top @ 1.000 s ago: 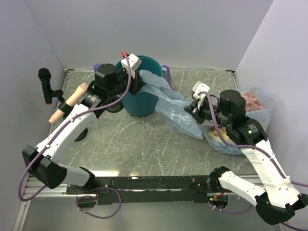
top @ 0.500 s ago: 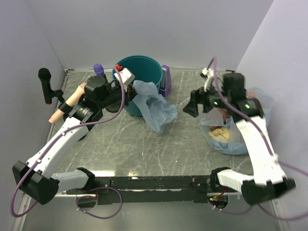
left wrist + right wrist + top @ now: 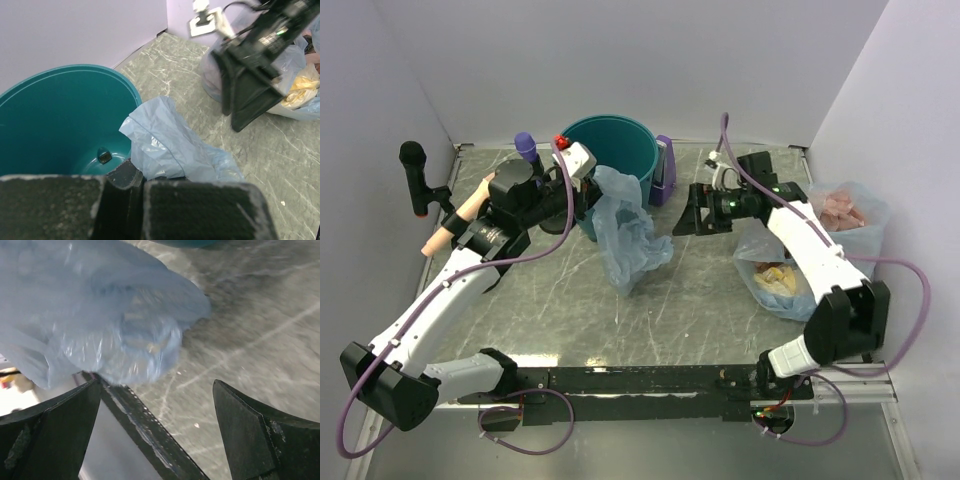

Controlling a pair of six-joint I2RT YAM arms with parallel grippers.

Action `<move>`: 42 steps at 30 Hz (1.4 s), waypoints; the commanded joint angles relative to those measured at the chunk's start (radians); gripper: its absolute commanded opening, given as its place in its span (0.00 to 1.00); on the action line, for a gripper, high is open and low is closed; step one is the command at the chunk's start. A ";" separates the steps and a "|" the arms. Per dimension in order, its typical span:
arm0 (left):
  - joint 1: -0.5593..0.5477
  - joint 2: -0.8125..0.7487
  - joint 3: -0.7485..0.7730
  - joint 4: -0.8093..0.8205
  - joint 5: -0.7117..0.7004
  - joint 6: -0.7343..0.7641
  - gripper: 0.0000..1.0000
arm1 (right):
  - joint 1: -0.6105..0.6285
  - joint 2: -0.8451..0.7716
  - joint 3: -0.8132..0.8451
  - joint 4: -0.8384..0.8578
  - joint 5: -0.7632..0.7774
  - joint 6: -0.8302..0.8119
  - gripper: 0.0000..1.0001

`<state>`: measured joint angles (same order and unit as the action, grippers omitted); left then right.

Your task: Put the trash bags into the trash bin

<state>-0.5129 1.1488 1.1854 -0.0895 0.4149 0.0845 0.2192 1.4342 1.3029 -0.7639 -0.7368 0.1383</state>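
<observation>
The teal trash bin (image 3: pixel 620 128) stands at the back of the table. A pale-blue trash bag (image 3: pixel 630 232) hangs down the bin's right front side onto the table. My left gripper (image 3: pixel 588 186) is shut on the bag's upper edge by the rim. In the left wrist view the bag (image 3: pixel 170 145) bunches out from the shut left gripper (image 3: pixel 137 175), with the bin (image 3: pixel 60 115) open to its left. My right gripper (image 3: pixel 686 220) stands open to the right of the bag, apart from it. The right wrist view shows the bag (image 3: pixel 100 315) beyond my empty right gripper (image 3: pixel 155 410).
A clear bag of yellow and pink items (image 3: pixel 815 255) lies at the right. A purple object (image 3: pixel 664 168) leans by the bin. A black microphone-like item (image 3: pixel 414 172), a beige handle (image 3: pixel 460 215) and a purple-capped object (image 3: pixel 525 144) stand at the left. Something small and dark (image 3: pixel 104 156) lies inside the bin.
My right gripper opened, let go of the bag and moved lower. The bag collapsed from stretched out to hanging from my left gripper beside the bin.
</observation>
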 commanded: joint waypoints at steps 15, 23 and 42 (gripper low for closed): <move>-0.006 -0.026 0.059 0.016 -0.071 -0.075 0.01 | 0.111 0.291 0.019 0.218 -0.252 0.174 0.90; -0.006 -0.055 -0.009 -0.038 -0.143 -0.077 0.01 | -0.013 0.159 0.073 0.115 -0.129 0.039 0.00; -0.006 -0.107 -0.188 -0.062 -0.122 -0.103 0.01 | -0.366 -0.360 0.065 0.061 0.225 -0.097 0.00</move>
<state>-0.5167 1.0622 1.0027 -0.1631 0.2752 -0.0048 -0.1482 1.0966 1.3945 -0.7441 -0.5873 0.0399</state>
